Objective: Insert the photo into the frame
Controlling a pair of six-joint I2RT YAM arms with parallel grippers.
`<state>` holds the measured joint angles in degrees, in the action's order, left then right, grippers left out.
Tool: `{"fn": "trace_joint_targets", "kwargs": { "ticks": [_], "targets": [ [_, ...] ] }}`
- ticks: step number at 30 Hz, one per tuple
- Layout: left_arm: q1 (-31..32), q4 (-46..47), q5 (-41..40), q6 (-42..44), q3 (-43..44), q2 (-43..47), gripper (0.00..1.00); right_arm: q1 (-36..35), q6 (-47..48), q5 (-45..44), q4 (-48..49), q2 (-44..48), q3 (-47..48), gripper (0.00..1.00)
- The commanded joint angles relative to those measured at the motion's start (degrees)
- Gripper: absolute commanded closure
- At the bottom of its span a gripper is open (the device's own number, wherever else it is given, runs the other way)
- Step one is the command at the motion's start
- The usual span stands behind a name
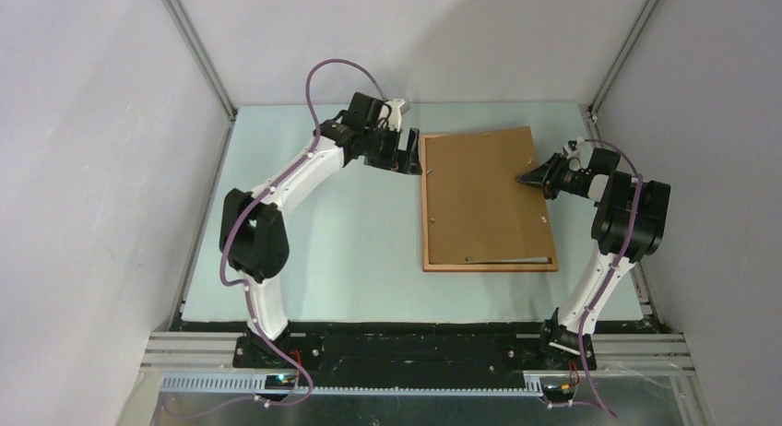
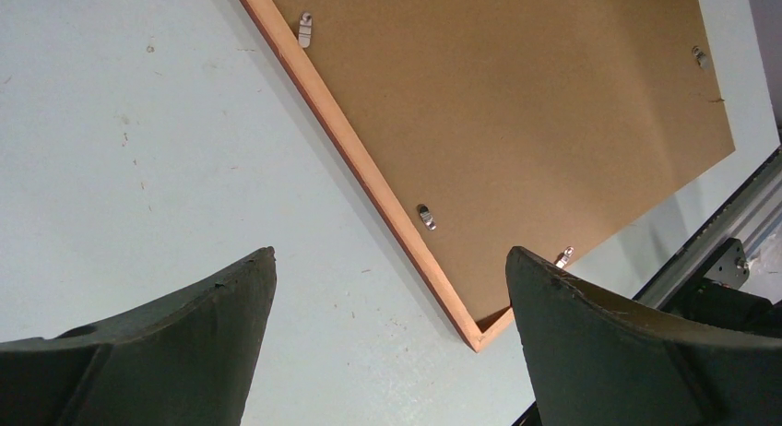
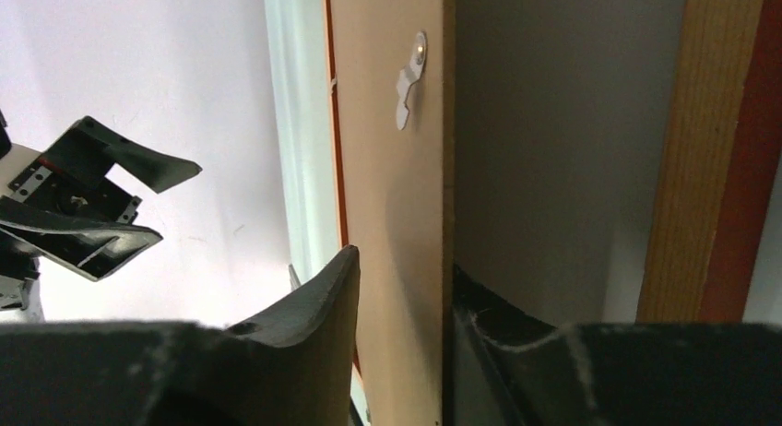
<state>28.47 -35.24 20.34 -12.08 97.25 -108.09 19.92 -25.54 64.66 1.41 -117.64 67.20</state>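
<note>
From above, one thin orange-brown wooden frame [image 1: 427, 214] lies flat on the pale green desk [image 1: 313, 260]. One flat brown board [image 1: 479, 200] lies crooked on top of it. A thin pale strip [image 1: 533, 258] shows inside the frame's near side; I cannot tell if it is the photo. There are two arms. The left pincer [image 1: 407, 157] is just beside the frame's far left corner, and the right pincer [image 1: 524, 179] is at the board's right edge. In the left wrist view, its two dark fingers [image 2: 212, 334] are spread wide, with one frame corner low between them. Four small metal clips [image 2: 426, 217] show on the board. In the right wrist view, the two fingers stand a little apart with the board's edge between them. I cannot tell if they pinch it. One clip shows here.
</note>
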Motion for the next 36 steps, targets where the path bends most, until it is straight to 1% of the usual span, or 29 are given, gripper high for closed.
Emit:
{"fn": "trace_joint_targets", "kwargs": {
  "ticks": [1, 2, 4, 9, 22, 26, 29, 32, 34, 36],
  "targets": [
    [-0.4, 1.0, 1.5, -0.9, -0.2, -0.2, 0.02, -0.5, 3.3, -0.3, -2.6, 0.1, 2.2, 0.6],
    [-0.4, 1.0, 1.5, -0.9, -0.3, -0.3, 0.02, -0.5, 3.5, -0.4, -3.2, 0.2, 2.2, 0.56],
    [-0.4, 1.0, 1.4, -0.9, -0.2, -0.4, 0.02, -0.5, 4.0, -0.8, -3.8, 0.4, 2.2, 0.51],
    [-0.4, 1.0, 1.3, -1.1, 0.0, -1.1, 0.02, -0.7, 6.6, -3.2, -6.3, 2.0, 2.2, 0.46],
    [-0.4, 1.0, 1.4, -1.4, 0.3, -2.0, 0.02, -3.6, 13.1, -9.7, -12.6, 3.3, 4.4, 0.42],
    [-0.4, 1.0, 1.3, -1.4, 0.3, -2.3, 0.02, -4.5, 14.6, -12.2, -14.2, 3.9, 5.0, 0.4],
    [-0.4, 1.0, 1.3, -1.4, 0.2, -2.6, 0.02, -4.7, 15.3, -14.0, -15.3, 4.1, 5.4, 0.34],
    [-0.4, 1.0, 1.4, -1.4, 0.3, -2.8, 0.02, -4.7, 15.8, -15.3, -16.1, 4.3, 5.5, 0.25],
    [-0.5, 1.0, 1.5, -1.5, 0.3, -3.0, 0.02, -4.8, 16.1, -16.2, -16.6, 4.6, 5.5, 0.21],
    [-0.4, 1.0, 1.5, -1.6, 0.5, -3.2, 0.02, -4.8, 16.3, -17.3, -17.1, 5.1, 5.5, 0.18]
  ]
}}
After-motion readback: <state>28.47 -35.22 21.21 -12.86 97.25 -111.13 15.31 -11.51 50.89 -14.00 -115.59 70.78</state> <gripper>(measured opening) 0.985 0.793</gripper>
